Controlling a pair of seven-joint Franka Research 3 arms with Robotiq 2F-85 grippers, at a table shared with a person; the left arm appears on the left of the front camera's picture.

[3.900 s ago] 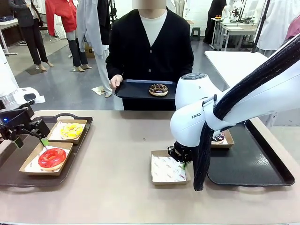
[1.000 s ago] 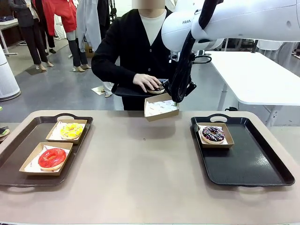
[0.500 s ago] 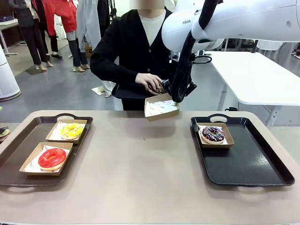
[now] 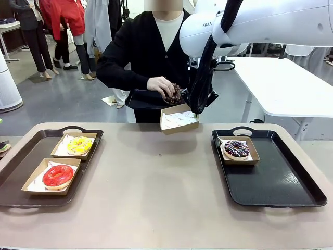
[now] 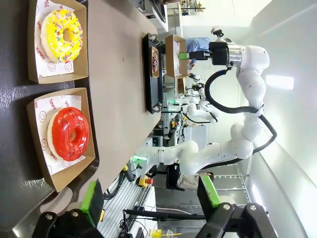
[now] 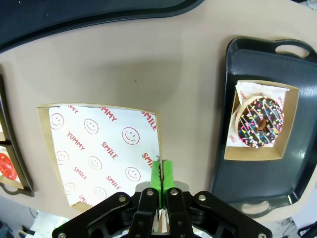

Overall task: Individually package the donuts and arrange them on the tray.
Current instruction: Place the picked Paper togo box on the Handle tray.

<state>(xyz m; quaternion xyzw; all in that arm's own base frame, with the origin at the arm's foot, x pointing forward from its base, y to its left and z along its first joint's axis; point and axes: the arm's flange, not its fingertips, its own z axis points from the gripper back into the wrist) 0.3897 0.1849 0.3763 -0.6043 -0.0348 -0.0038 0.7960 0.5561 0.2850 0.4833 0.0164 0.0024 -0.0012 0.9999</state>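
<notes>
Chocolate-brown sprinkled donut (image 4: pixel 174 94) in person's hand (image 4: pixel 162 86), lifted off their dark tray (image 4: pixel 141 100), just above empty paper-lined box (image 4: pixel 178 119). My right claw (image 6: pixel 161 174) pinched shut on box edge, holding it aloft over table (image 4: pixel 156 187). Step: receiving donut. Next: keep box level, then carry to right tray (image 4: pixel 281 192) beside purple donut (image 4: pixel 236 148). Left claw (image 5: pixel 148 198) wide, idle off to the left, clear of red donut (image 5: pixel 69 133), yellow donut (image 5: pixel 62 33).

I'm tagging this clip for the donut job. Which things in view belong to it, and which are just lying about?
Part of the job:
chocolate donut in the person's hand
empty box, pinched by the right gripper
boxed purple donut
yellow donut
red donut
both trays

Lying about:
white table behind
</notes>
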